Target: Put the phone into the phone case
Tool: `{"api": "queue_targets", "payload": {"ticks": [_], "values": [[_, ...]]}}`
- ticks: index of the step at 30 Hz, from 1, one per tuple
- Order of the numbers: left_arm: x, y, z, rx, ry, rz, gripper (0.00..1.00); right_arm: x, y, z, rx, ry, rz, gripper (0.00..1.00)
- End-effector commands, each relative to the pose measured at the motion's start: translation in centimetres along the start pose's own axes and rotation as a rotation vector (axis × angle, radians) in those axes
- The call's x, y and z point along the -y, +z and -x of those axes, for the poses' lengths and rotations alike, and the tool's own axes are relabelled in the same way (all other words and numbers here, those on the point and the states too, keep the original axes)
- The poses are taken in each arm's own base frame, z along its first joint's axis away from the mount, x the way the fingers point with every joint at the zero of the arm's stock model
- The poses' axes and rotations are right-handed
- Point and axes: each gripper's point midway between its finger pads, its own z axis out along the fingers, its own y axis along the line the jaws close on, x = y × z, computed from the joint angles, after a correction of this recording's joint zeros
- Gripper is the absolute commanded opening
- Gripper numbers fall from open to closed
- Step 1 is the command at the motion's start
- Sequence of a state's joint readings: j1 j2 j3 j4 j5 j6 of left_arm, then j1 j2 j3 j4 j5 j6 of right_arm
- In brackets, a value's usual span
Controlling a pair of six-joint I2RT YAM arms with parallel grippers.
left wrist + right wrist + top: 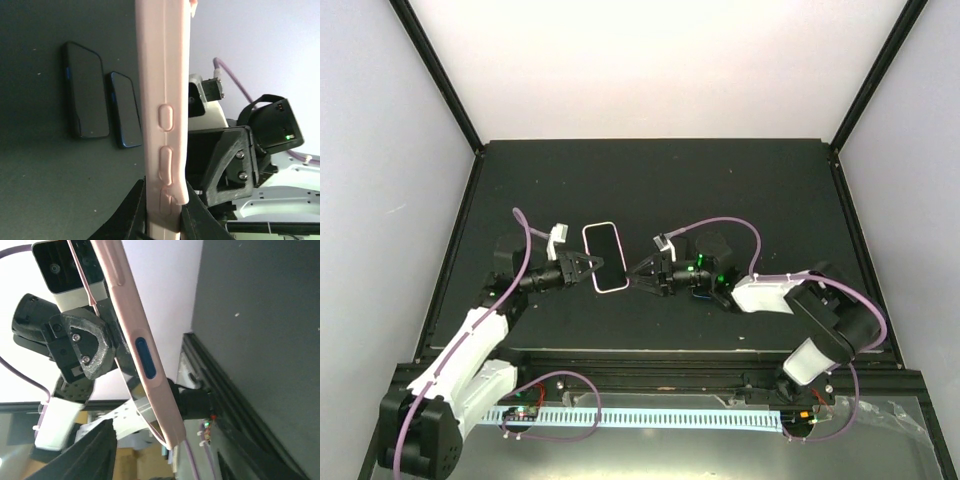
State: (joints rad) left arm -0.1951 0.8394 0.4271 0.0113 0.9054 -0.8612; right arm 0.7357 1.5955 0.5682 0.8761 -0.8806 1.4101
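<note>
The pale pink phone case (164, 75) stands on edge, its side buttons facing my left wrist camera. My left gripper (164, 197) is shut on its near end. In the top view the case (611, 290) shows a dark face (605, 257) inside the pink rim, held above the table between both arms. In the right wrist view the case (131, 320) runs diagonally, with a blue button (145, 357) showing in its side slot. My right gripper (633, 278) is open at the case's right edge. Both of its fingers (97, 450) show, on either side of the case.
Two dark phones with blue edges (86, 91) (125, 110) lie side by side on the black table (45, 175) beyond the case. White walls (650, 70) enclose the table on three sides. The right arm's body (270, 125) is close behind the case.
</note>
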Motion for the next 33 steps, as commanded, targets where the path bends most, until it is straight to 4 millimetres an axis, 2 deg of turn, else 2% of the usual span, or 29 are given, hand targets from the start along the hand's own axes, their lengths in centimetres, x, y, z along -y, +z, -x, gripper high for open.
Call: {"api": "queue_targets", "payload": {"ticks": [1,3,4,5,6,15,22,26,28,33], "values": [[0.5,0.0,1.1,0.014,0.075,0.013,0.02,0.9,-0.9,1.2,0.074,-0.066,-0.111,0.59],[-0.3,0.3,1.1,0.000,0.060,0.035,0.02,1.5,-1.5,1.7,0.103,-0.109,-0.200,0.70],[-0.6,0.4,1.1,-0.003,0.054,0.045,0.02,1.6,-2.0,2.0,0.123,-0.136,-0.243,0.80],[-1.0,0.6,1.1,-0.008,0.049,0.052,0.02,2.1,-2.6,2.2,0.139,-0.149,-0.299,0.96],[-1.3,0.8,1.2,-0.015,0.041,0.059,0.02,1.9,-3.0,2.5,0.160,-0.178,-0.330,0.99],[-4.7,3.8,1.9,-0.080,-0.031,0.105,0.02,-1.3,-6.3,4.7,0.287,-0.399,-0.506,1.00],[-9.3,6.5,1.5,-0.142,-0.134,0.173,0.03,-3.4,-8.7,5.7,0.396,-0.475,-0.582,1.00],[-11.3,7.1,0.8,-0.165,-0.165,0.210,0.05,-3.6,-9.5,6.0,0.415,-0.484,-0.632,1.00],[-12.1,7.2,0.6,-0.174,-0.173,0.234,0.08,-3.5,-9.7,5.9,0.413,-0.476,-0.650,1.00],[-13.6,6.8,-0.2,-0.185,-0.183,0.304,0.22,-3.5,-10.4,6.2,0.428,-0.490,-0.690,1.00]]}}
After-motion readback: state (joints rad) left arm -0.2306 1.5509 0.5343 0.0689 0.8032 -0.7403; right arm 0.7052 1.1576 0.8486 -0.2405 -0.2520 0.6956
